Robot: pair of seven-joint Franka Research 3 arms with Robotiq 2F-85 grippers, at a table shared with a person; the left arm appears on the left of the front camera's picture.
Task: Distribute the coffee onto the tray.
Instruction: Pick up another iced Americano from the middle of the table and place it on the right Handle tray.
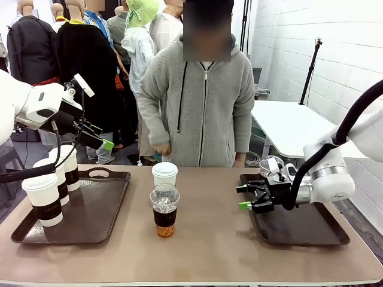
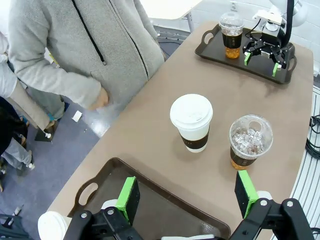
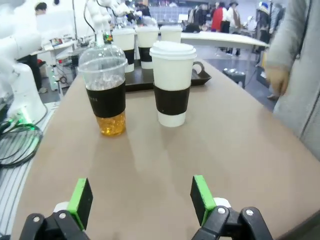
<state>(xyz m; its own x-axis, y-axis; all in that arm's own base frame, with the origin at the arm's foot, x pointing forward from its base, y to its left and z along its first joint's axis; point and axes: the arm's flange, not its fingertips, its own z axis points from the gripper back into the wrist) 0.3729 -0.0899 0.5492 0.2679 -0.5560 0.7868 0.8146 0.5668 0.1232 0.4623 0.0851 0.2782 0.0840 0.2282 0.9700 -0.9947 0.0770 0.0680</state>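
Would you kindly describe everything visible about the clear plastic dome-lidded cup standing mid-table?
The clear plastic dome-lidded cup stands upright on the tan tabletop. Its lid has a top hole; ice shows inside, amber drink at the bottom, a dark sleeve round the middle. A white lidded paper cup stands behind, apart.

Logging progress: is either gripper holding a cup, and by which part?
Nothing is held; the left gripper and right gripper both stand open and empty.

Lab; floor cables (image 3: 20,150); tripod stand (image 1: 310,72).
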